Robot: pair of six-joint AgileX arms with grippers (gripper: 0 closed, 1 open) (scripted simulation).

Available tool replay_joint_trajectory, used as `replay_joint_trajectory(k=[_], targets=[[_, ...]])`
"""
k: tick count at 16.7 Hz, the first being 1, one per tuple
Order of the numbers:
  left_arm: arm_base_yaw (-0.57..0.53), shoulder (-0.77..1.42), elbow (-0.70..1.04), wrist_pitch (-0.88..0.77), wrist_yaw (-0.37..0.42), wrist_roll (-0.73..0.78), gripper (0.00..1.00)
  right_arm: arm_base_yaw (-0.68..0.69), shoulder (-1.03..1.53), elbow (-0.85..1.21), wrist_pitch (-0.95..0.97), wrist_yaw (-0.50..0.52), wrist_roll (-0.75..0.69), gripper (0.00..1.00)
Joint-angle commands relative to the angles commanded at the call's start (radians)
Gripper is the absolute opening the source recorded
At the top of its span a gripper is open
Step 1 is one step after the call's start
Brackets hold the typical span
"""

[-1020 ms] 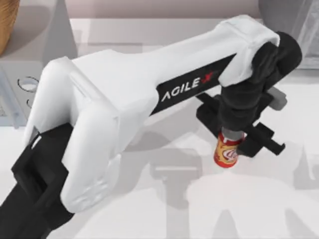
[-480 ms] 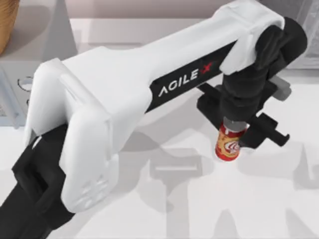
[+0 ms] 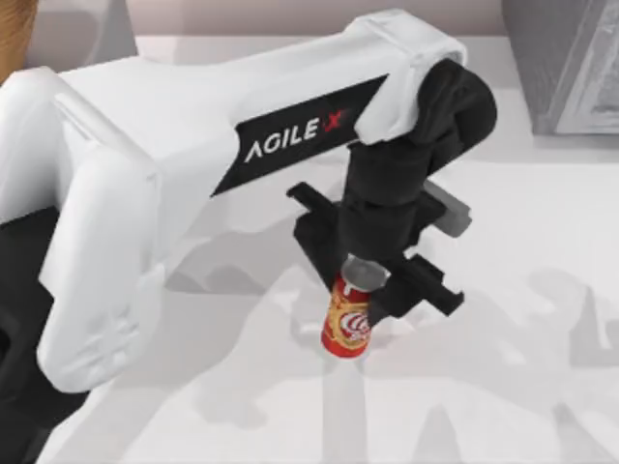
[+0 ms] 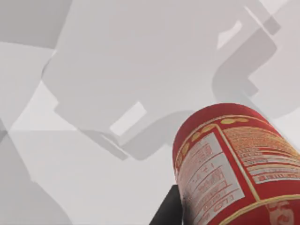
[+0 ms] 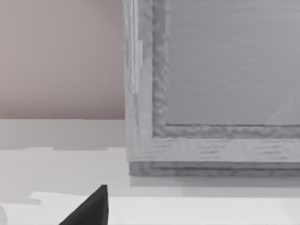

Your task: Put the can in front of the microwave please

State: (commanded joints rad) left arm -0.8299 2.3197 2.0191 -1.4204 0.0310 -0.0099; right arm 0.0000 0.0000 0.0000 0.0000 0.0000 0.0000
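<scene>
One can [image 3: 347, 322], and one arm over the table: the left AgileX arm [image 3: 193, 164]. Its white shell is smooth and blocky, with a black panel bearing white lettering; the wrist section is matt black.

Nearest, left wrist view: the can [image 4: 234, 164] looms close, a red cylinder with a white label block of fine print and thin gold lines. One black finger [image 4: 166, 211] shows against its side. Beyond it, pale table [image 4: 70, 178] crossed by grey shadows.

Top view: the arm reaches from the table's left side across to about the middle, wrist bent down so the left gripper [image 3: 372, 290] points at the table top. Its black fingers are clamped on the can's upper part, one on either side. The can hangs roughly upright, slightly tilted, red with gold bands, a white logo and a silver top, near the table's centre. Whether its base touches the surface I cannot tell. White table [image 3: 503, 387], smooth and shadow-mottled.

Farther off, at the top right corner: one dark, speckled grey box [image 3: 566, 63], rough-textured, with a paler framed face. Right wrist view shows the same box [image 5: 211, 93] close, with a black fingertip [image 5: 91, 208] of the right gripper before it; whether that gripper is spread or closed I cannot tell.

Top left edge: a sliver of something tan [image 3: 14, 34], unidentifiable.
</scene>
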Motion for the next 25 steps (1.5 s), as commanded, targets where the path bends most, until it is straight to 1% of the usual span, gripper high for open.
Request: replay_joint_trajectory(k=[3,6,9,12,14,17,19,22,25], targets=[[0.095,-0.135,-0.260,-0.012,0.022,0.069,0.00,0.000,0.000,0.000,0.000,0.000,0.000,1.00],[0.239,-0.284,-0.514,-0.008,0.039,0.154,0.00,0.000,0.000,0.000,0.000,0.000,0.000,1.00],[0.414,-0.431,-0.708,0.016,0.050,0.252,0.00,0.000,0.000,0.000,0.000,0.000,0.000,1.00],[0.638,-0.575,-0.853,0.069,0.054,0.355,0.00,0.000,0.000,0.000,0.000,0.000,0.000,1.00],[0.823,-0.652,-0.923,0.116,0.053,0.426,0.00,0.000,0.000,0.000,0.000,0.000,0.000,1.00],[1.104,-0.726,-0.973,0.204,0.047,0.526,0.00,0.000,0.000,0.000,0.000,0.000,0.000,1.00],[1.254,-0.760,-0.987,0.268,0.041,0.583,0.00,0.000,0.000,0.000,0.000,0.000,0.000,1.00],[1.408,-0.801,-0.989,0.353,0.033,0.644,0.00,0.000,0.000,0.000,0.000,0.000,0.000,1.00],[1.474,-0.823,-0.986,0.397,0.027,0.672,0.00,0.000,0.000,0.000,0.000,0.000,0.000,1.00]])
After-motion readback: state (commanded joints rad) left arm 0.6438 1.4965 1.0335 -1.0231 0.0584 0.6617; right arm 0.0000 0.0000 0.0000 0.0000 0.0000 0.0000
